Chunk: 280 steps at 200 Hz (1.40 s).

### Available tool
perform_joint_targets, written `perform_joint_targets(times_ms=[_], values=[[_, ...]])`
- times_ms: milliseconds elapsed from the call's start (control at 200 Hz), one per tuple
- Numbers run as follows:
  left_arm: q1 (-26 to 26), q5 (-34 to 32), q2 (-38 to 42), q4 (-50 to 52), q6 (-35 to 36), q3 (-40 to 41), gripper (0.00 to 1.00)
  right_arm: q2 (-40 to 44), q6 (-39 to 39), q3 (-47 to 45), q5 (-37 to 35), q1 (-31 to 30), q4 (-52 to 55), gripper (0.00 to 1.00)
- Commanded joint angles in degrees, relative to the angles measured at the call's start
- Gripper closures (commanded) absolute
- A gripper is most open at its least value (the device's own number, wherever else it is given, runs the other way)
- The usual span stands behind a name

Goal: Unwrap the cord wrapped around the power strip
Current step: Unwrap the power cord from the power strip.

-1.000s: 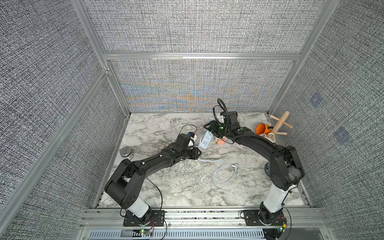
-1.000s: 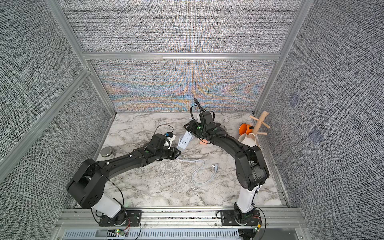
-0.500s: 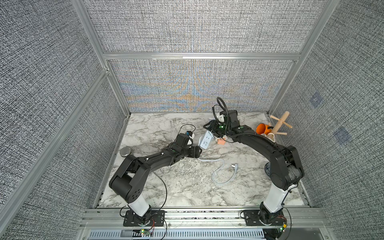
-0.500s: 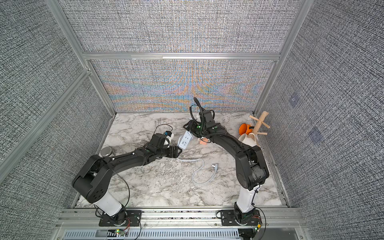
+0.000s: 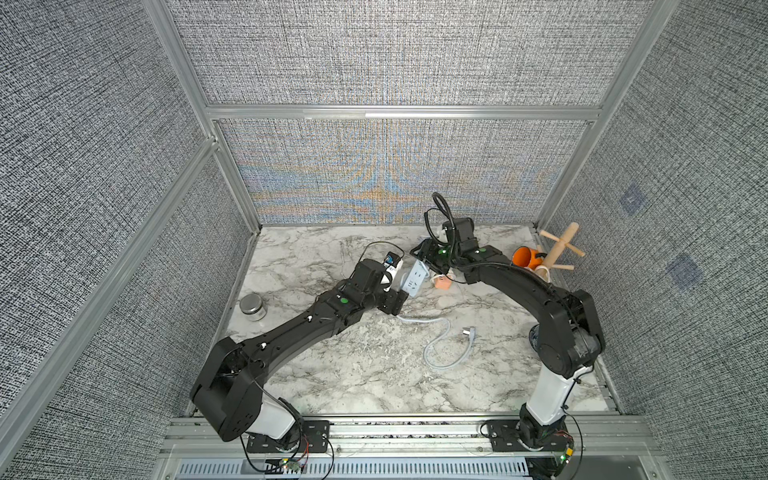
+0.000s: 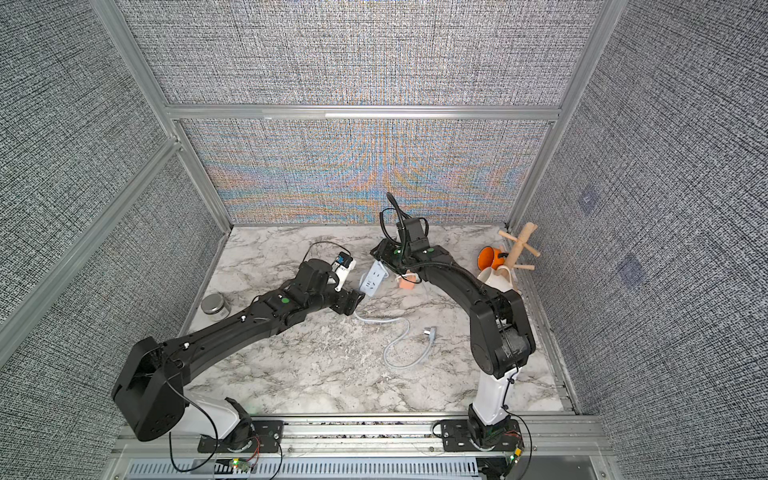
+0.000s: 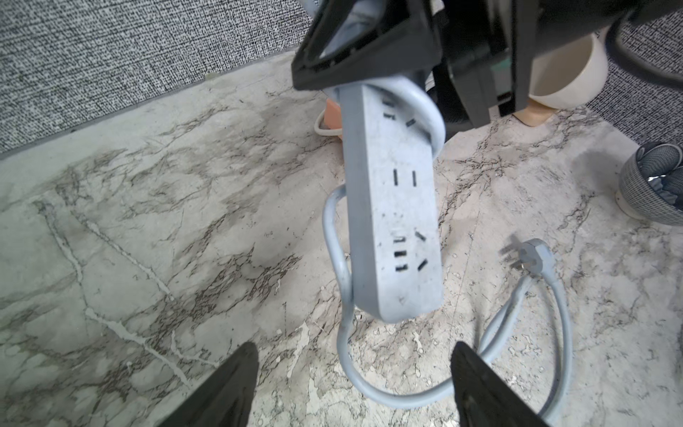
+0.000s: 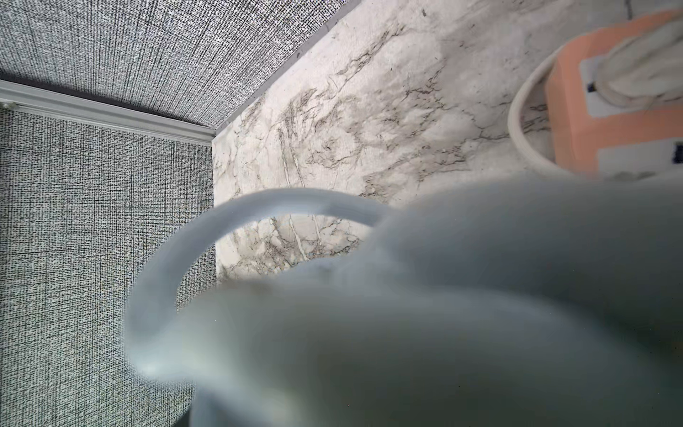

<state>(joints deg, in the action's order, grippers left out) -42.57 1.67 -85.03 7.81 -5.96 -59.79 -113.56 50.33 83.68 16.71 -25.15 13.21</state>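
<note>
Left gripper: jaws newly parted, empty, just below the power strip, which hangs tilted over the marble table, top end clamped in the right gripper. Cord: plug end lies freed on the table; one turn is left, crowded by that clamp. Nearby: peach block, orange mug.

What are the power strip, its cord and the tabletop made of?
The power strip looks like matte pale hard plastic: moulded rounded edges. The cord: smooth, probably rubbery or PVC sheath, bending in loose loops. The tabletop: grey-veined marble look; stone or laminate, cannot tell.
</note>
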Motion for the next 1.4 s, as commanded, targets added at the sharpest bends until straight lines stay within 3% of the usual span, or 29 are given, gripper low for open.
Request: perform_joint_targets(times_ms=[0,165,581,871,1086,1206,1396], values=[[-1.4,-0.8,-3.0,-0.8,2.5,-2.4,0.19,0.2,1.7,0.6,-0.9,-0.4,-1.3,1.00],[-2.7,-1.9,-8.1,-0.3,1.6,-6.8,0.24,0.1,2.3,1.0,-0.6,-0.7,-1.7,1.00],[-2.7,-0.4,-12.8,-3.4,-1.5,-8.1,0.36,0.1,2.1,1.7,-0.3,-1.1,-1.8,1.00],[-2.7,-4.3,-13.7,0.0,-3.2,-11.6,0.58,-0.3,1.8,0.7,0.8,-1.6,-2.3,1.00],[-2.6,-5.1,-15.3,2.2,-2.4,-14.6,0.50,0.3,1.9,-1.3,1.6,-2.0,-3.0,1.00],[-2.6,-4.8,-16.1,2.5,-2.1,-15.6,0.50,0.3,1.6,-1.5,1.9,-2.2,-3.0,1.00],[-2.6,-4.3,-16.2,3.3,-2.0,-16.1,0.72,0.2,0.6,-1.0,2.4,-2.5,-2.1,1.00]])
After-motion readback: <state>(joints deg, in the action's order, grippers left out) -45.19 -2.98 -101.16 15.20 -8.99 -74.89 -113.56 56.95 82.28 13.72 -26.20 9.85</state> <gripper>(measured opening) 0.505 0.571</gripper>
